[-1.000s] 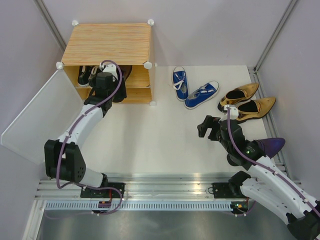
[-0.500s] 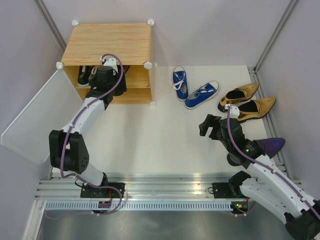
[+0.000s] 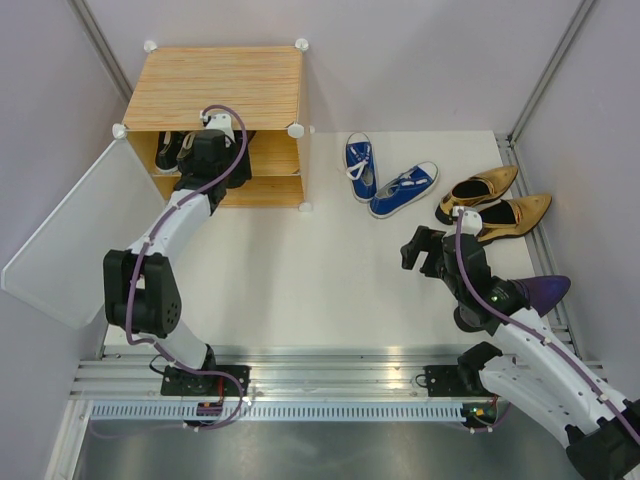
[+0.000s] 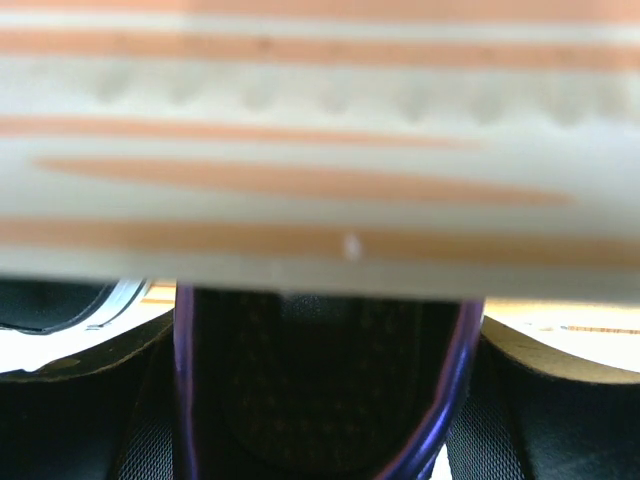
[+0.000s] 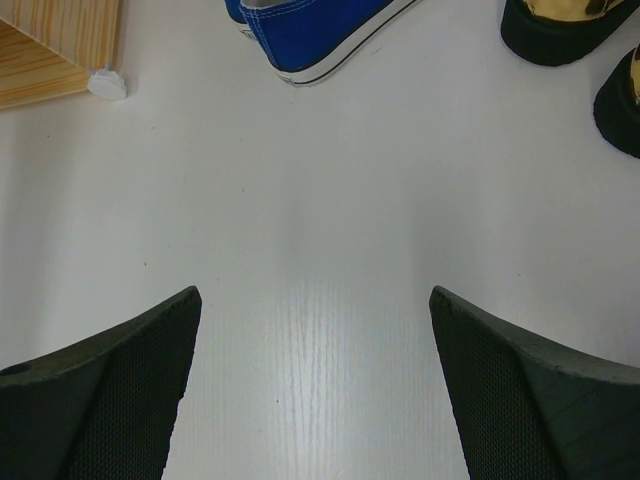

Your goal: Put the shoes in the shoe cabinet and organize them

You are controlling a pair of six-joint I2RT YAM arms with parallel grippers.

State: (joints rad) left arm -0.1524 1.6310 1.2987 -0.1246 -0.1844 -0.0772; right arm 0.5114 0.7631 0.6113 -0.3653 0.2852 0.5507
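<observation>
A purple heel [image 4: 320,400] sits clamped in the left hand's [image 3: 212,158] wide grip inside the cabinet's [image 3: 215,85] upper shelf, beside a black sneaker [image 3: 168,150]; it looks like placement, so next comes setting it down and letting go. On the bench [image 3: 300,270] lie two blue sneakers [image 3: 403,189], two gold heels [image 3: 485,187] and a second purple heel [image 3: 540,290], by the right hand [image 3: 418,250], fully open and empty

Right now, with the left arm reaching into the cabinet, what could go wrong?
The purple heel in the left gripper is close under a cabinet panel and could snag. The black sneakers already inside might get shoved. The right arm crosses the other purple heel and could drag it.
</observation>
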